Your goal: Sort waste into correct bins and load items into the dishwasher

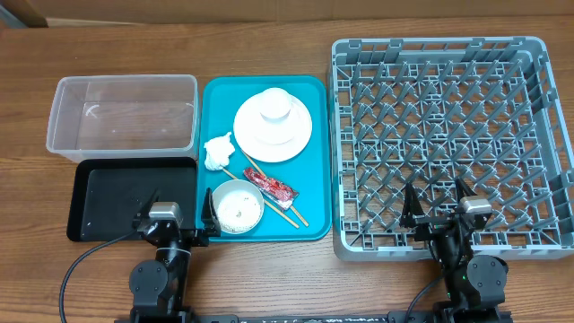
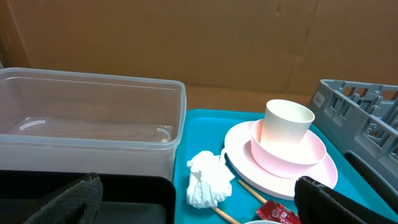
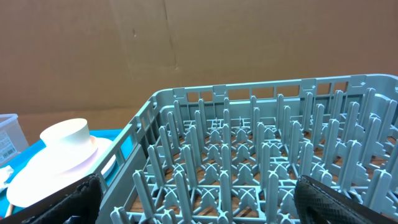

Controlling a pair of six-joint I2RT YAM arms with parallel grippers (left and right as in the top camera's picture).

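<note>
On your teal tray [image 1: 316, 170], the crumpled napkin [image 1: 218, 151] lies at the left edge. The red wrapper [image 1: 269, 184] lies across the chopsticks [image 1: 289, 213] mid-tray, with the rice bowl [image 1: 238, 206] in front and the cup [image 1: 273, 105] on the plate [image 1: 273, 135] behind. The clear tub [image 1: 123, 114] and black tray [image 1: 117, 199] sit to the left, the dish rack [image 1: 448, 135] to the right. The left gripper [image 1: 177, 213] is at the tray's front-left corner and the right gripper over the front of the dish rack, fingers spread and empty.

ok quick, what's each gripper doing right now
left gripper: open, holding nothing
right gripper: open, holding nothing
</note>
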